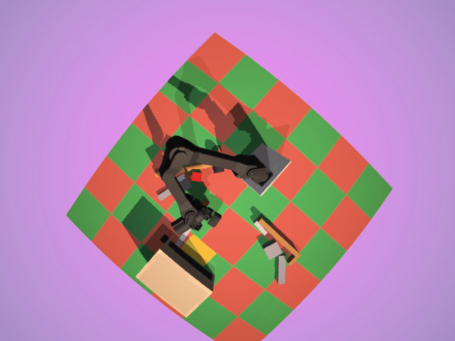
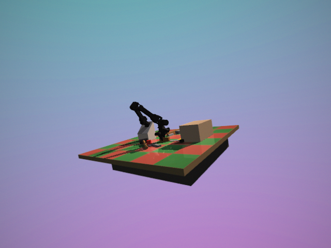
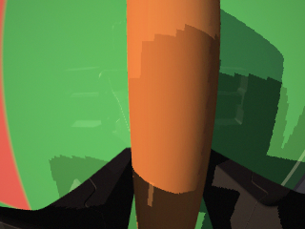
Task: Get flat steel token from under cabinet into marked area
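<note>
My gripper (image 3: 166, 156) (image 2: 162, 138) is shut on the orange-brown handle (image 3: 172, 105) (image 2: 166, 139) of a long tool. The tool's pale shaft (image 1: 183, 236) (image 2: 175, 140) runs toward the cabinet, and a black head (image 1: 164, 238) (image 2: 181, 140) shows near the cabinet's front at one end. I cannot tell whether the tool is lifted. The tan cabinet (image 1: 174, 282) (image 2: 190, 134) has a dark front side. The yellow marked area (image 1: 202, 251) lies in front of it, beside the shaft. The steel token cannot be made out in any view.
A red cube (image 1: 197, 176) (image 2: 148, 142), a grey block (image 1: 182, 181) and a pale block (image 1: 163, 193) lie near the arm. On the other side are an orange bar (image 1: 279, 239), a grey block (image 1: 271, 250) and a long pale block (image 1: 281, 271). The arm's base stands on a grey plate (image 1: 281, 161).
</note>
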Action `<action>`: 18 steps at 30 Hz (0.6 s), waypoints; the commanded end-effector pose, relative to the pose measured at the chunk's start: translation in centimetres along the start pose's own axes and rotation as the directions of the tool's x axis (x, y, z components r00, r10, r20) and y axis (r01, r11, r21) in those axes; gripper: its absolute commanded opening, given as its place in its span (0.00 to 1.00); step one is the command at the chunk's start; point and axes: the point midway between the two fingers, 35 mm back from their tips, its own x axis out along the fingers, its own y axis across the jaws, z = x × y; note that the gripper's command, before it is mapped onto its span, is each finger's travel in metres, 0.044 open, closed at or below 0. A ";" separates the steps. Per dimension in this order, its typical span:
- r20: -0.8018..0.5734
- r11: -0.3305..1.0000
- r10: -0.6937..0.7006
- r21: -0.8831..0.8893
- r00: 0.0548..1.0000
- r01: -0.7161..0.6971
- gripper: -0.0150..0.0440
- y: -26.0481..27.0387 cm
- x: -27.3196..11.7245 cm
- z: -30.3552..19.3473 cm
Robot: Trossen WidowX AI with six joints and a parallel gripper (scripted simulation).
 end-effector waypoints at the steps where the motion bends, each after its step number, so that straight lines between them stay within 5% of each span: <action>1: 0.009 1.000 -0.001 0.011 1.000 0.001 0.25 -0.1 0.0 1.0; 18: 0.010 1.000 -0.001 0.012 1.000 0.001 0.25 0.0 -0.1 2.8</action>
